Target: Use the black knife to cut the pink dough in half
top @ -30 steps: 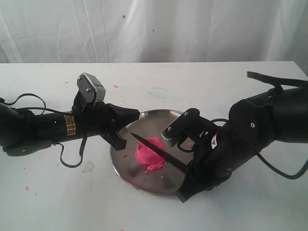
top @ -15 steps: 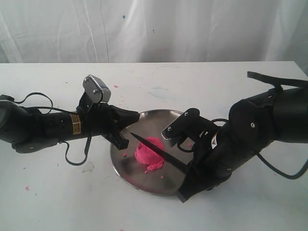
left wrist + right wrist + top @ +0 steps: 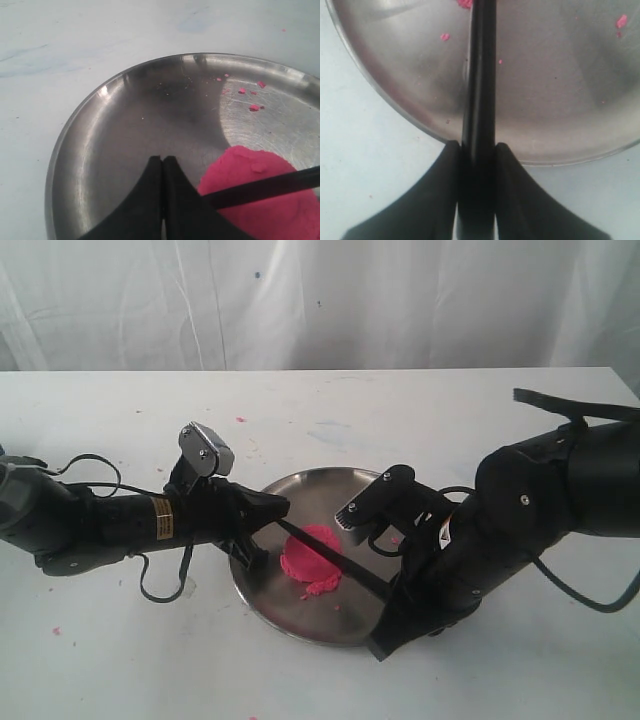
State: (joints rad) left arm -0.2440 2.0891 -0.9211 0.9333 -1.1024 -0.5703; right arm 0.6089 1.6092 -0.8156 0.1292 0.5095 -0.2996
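Pink dough (image 3: pixel 312 560) = one rounded mound, sits on steel plate (image 3: pixel 300 628) roughly mid-plate, plate on white tabletop (image 3: pixel 120 660). Looks uncut, no split visible.

Black knife (image 3: pixel 340 565) lies across top of mound. Its long axis runs diagonal, from the handle at the plate's near-right rim up toward the far-left rim. Blade is on the dough; can't tell how deep it bites.

Right gripper (image 3: pixel 477 147): jaws clamped narrow on the knife handle just off the plate rim, so dough lies straight ahead of them along the blade.

Left gripper (image 3: pixel 162 160): jaws closed tip to tip, holding nothing, low over the plate just beside the dough at the blade's tip end. Tip is hidden behind them, contact w/ blade not clear.

Right arm owns the cut. Judgement: next move = press blade down through the mound's middle, across its width.

A few pink crumbs (image 3: pixel 249 99) on far side of plate.
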